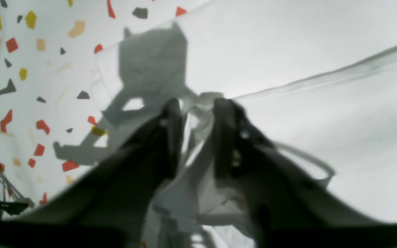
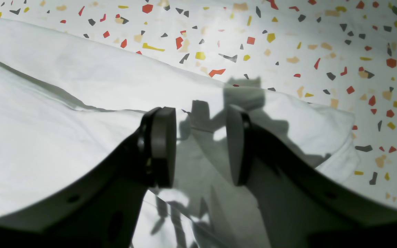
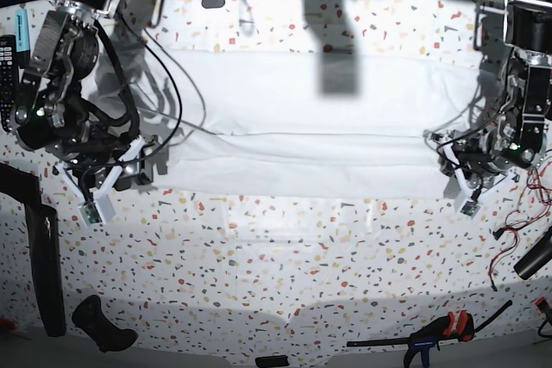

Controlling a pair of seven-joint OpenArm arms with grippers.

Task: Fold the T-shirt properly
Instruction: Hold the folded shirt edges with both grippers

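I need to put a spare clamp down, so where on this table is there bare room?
The widest bare stretch of the table lies in front of the T-shirt, between its near edge and the clamp. A narrow strip runs behind the shirt. Both ends are crowded: the right tool, and the left tool beside loose wires.

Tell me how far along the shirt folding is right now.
Partway. The T-shirt already lies as a long flat band across the table, with a fold line running along its length. In hand: the left hand is closing on a bunch of cloth at one end, while the right hand hovers open over the other end. Left to do: gripping that end and folding the band into a compact stack.
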